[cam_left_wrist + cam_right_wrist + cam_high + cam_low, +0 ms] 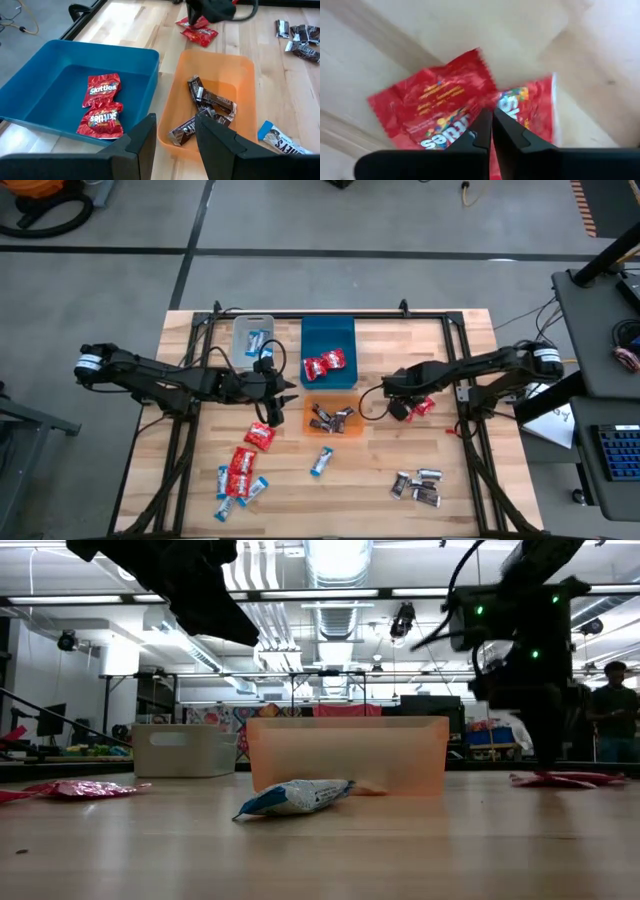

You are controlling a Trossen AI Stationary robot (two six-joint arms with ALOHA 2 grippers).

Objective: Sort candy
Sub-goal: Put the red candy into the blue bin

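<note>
Right gripper (403, 409) is down on the wooden table (520, 480) just to the right of the orange bin (309, 423), its two fingers (476, 134) pressed together on the red candy packets (440, 107) lying there; from where I stand they look pinched onto the edge of a wrapper, though the packets lie flat on the wood. Over on the other side, the left gripper (284, 388) hangs above the table just to the left of the blue bin (327, 333) and the orange one, fingers (145, 137) a narrow gap apart with nothing between them. Two red packets (102, 104) lie in the blue bin, and several dark brown-silver bars (207, 107) sit in the orange bin. A couple of blue-and-white candies (256, 340) are in the clear bin (252, 323) at the back. More candy is loose on the table: a cluster of red and blue-and-white pieces (240, 472) toward the front left, one blue-and-white candy (295, 797) alone in front of the orange bin, and a small heap of brown-silver bars (417, 485) toward the front right.
</note>
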